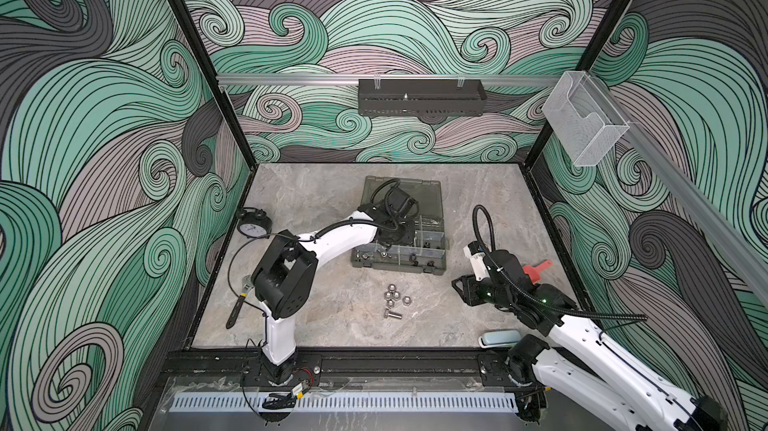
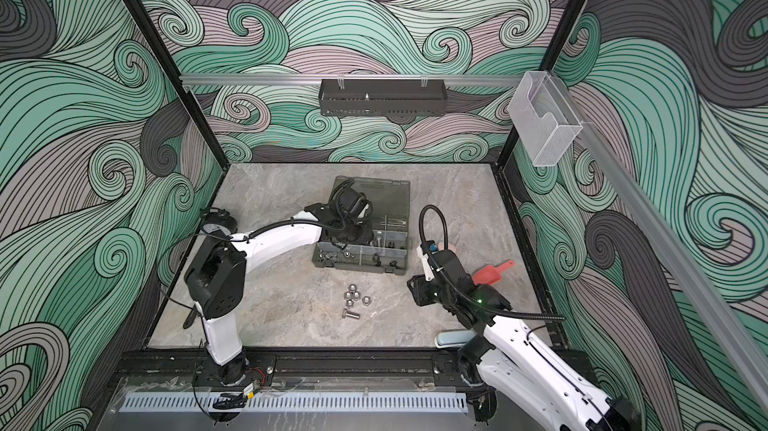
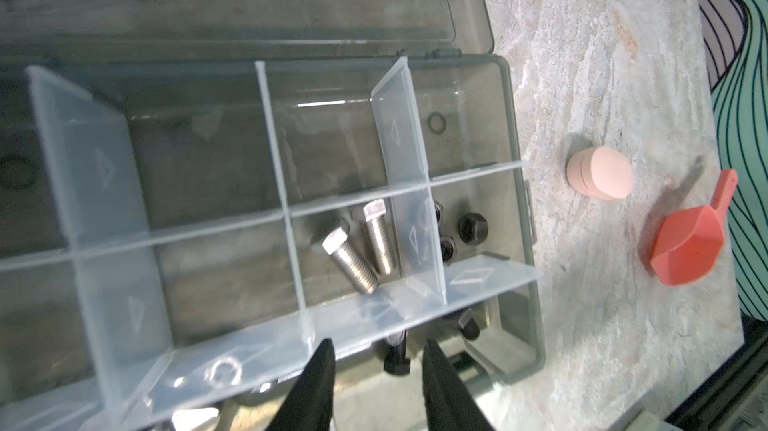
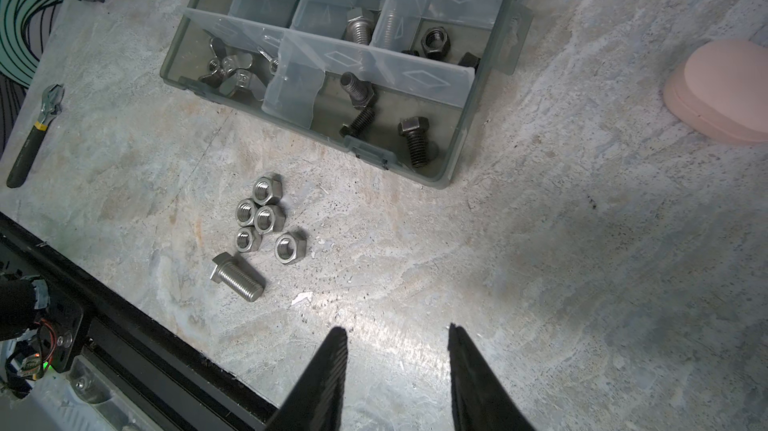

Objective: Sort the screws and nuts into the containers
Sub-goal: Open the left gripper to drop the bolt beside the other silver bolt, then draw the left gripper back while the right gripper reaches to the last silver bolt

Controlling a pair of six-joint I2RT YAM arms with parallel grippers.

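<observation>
- Logged at far left of both top views: adjustable wrench [image 1: 236,311] along the bench [image 1: 332,329] edge, alarm clock [image 1: 254,223] above it; neither for sorting.
- Found left fingers [image 3: 316,387] at bottom centre of the left wrist view, parted to a moderate gap with nothing between, poised over the containers [image 3: 274,138] of the open grey case. Black screws [image 3: 397,360] directly beneath, two silver screws [image 3: 357,254] in the compartment beyond, black nuts [image 3: 471,227] further right.
- Judged the step in hand as a release into the case; task well along, six pieces left on the bench.
- Counted, low centre in both top views, five silver nuts [image 1: 395,294] bunched on bare bench below the case, one loose silver screw [image 1: 394,316] just under them.
- Found right fingers [image 4: 328,375] likewise parted and empty, over bare bench right of that bunch.
- Recommended next: descend on the loose silver screw across its shank, or take the outlying nut first; little room for a finger among the bunched ones.
- Checked clearances: open bench all round the bunch; black frame rail close below, case front wall above; red scoop [image 1: 534,273] and pink block [image 3: 600,173] at right, well apart.
</observation>
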